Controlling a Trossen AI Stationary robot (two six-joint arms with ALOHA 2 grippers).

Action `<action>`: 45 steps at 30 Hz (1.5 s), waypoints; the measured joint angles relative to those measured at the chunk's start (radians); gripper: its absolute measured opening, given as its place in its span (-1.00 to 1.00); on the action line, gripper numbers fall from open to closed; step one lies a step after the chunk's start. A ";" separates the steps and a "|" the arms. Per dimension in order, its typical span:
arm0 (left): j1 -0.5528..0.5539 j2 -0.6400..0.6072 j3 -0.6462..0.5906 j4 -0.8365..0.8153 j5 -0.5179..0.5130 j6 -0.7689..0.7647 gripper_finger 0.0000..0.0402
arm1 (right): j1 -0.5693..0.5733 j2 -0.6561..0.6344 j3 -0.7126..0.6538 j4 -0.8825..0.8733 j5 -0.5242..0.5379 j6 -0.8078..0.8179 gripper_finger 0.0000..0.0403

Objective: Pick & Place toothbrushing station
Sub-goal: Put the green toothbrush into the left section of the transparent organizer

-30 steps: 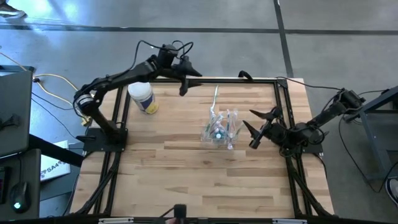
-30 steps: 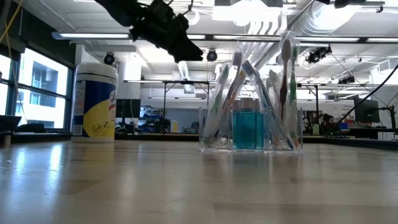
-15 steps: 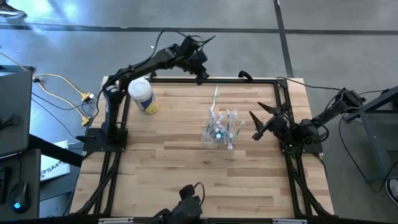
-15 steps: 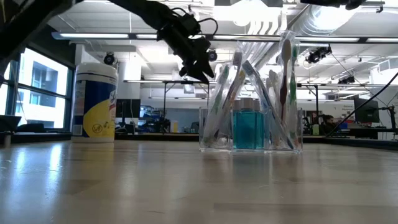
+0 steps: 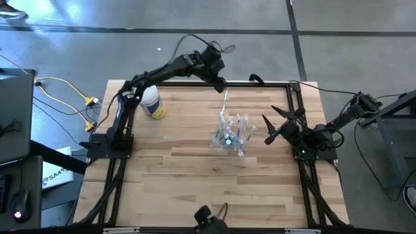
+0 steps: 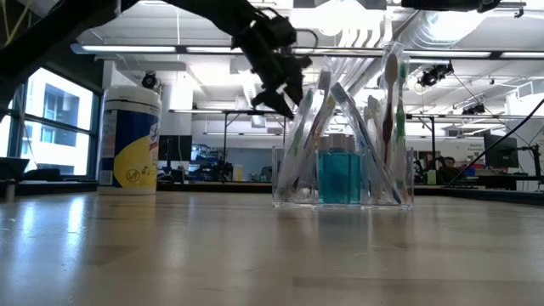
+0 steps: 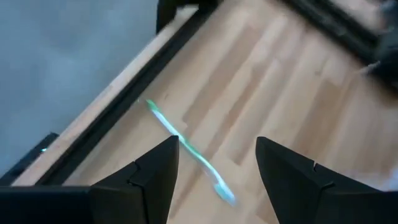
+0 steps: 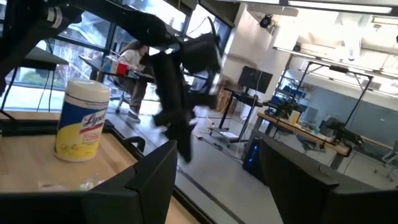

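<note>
Bench (image 5: 195, 169): pale butcher-block wood in jointed strips, smooth with a satin sheen, framed in matt black metal rails.
Clear boxy plastic toothbrush holder (image 6: 342, 178): glossy, see-through, holding plastic brushes and a blue translucent bottle.
White cylindrical plastic tub (image 6: 129, 138): glossy yellow printed label.
Green translucent plastic toothbrush (image 7: 189, 150): smooth.
Floor (image 5: 260, 52): grey, polished.

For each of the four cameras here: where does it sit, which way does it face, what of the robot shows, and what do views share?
High: overhead, straight down; both arms, left end effector open, right end effector open, toothbrushing station.
Low: table height, level across; station, white tub, left arm.
Left wrist: down past its own fingers at a loose green toothbrush on the wood.
Right wrist: across the table; tub, left arm.
Shared: high, low and right wrist all show the tub.
</note>
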 joint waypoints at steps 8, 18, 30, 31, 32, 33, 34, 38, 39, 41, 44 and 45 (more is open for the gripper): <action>-0.056 0.054 0.000 0.026 -0.125 -0.152 0.05 | 0.000 0.000 0.000 -0.023 -0.001 -0.014 0.11; -0.005 0.120 -0.002 0.054 -0.056 -0.262 0.05 | 0.000 0.001 0.000 -0.032 -0.001 -0.013 0.11; -0.007 0.210 -0.004 0.093 -0.019 -0.277 0.05 | 0.000 0.001 0.000 -0.044 0.001 -0.010 0.11; -0.007 0.213 -0.004 0.102 -0.020 -0.278 0.05 | 0.000 0.001 0.000 -0.044 0.002 -0.010 0.11; -0.007 0.215 -0.004 0.111 -0.019 -0.278 0.05 | 0.000 0.001 0.000 -0.044 0.002 -0.010 0.11; -0.007 0.216 -0.004 0.107 -0.019 -0.280 0.05 | 0.000 0.001 0.000 -0.046 0.003 -0.010 0.11; -0.007 0.219 -0.004 0.102 -0.020 -0.281 0.05 | 0.000 0.001 0.000 -0.048 0.003 -0.010 0.11; -0.007 0.247 -0.006 0.110 -0.016 -0.296 0.05 | 0.000 0.001 0.000 -0.053 0.003 -0.010 0.11; -0.008 0.254 -0.006 0.118 -0.019 -0.296 0.05 | 0.000 0.001 0.000 -0.054 0.003 -0.010 0.11; -0.008 0.260 -0.002 0.132 -0.022 -0.300 0.05 | 0.000 0.001 0.000 -0.063 0.003 -0.010 0.11; -0.008 0.261 -0.003 0.114 -0.061 -0.303 0.05 | 0.000 0.001 0.000 -0.073 0.007 -0.004 0.11; -0.008 0.261 -0.003 0.118 -0.068 -0.303 0.05 | 0.000 0.001 0.000 -0.076 0.008 -0.001 0.11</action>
